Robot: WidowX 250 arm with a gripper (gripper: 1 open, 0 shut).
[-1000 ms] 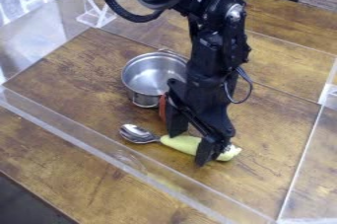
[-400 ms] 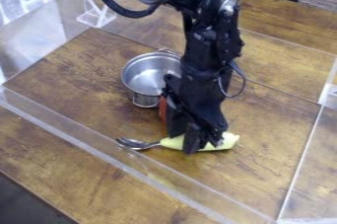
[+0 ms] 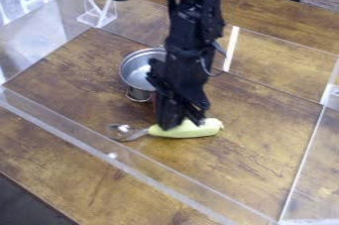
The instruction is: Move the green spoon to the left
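Observation:
The green spoon lies low over the wooden table in front of the pot, its yellow-green handle point(image 3: 189, 128) pointing right and its silver bowl point(image 3: 123, 131) pointing left. My gripper point(image 3: 185, 120) comes straight down from the black arm and is shut on the handle near its middle. The fingertips hide part of the handle. I cannot tell whether the spoon touches the wood or hangs just above it.
A round silver pot point(image 3: 149, 72) stands just behind the gripper, partly hidden by the arm. A clear plastic wall point(image 3: 79, 135) runs along the table's front edge, close to the spoon's bowl. A clear stand point(image 3: 93, 13) sits at the back left.
The gripper closed on the spoon's handle and moved left with it. The spoon now lies further left, and the arm leans more in front of the pot.

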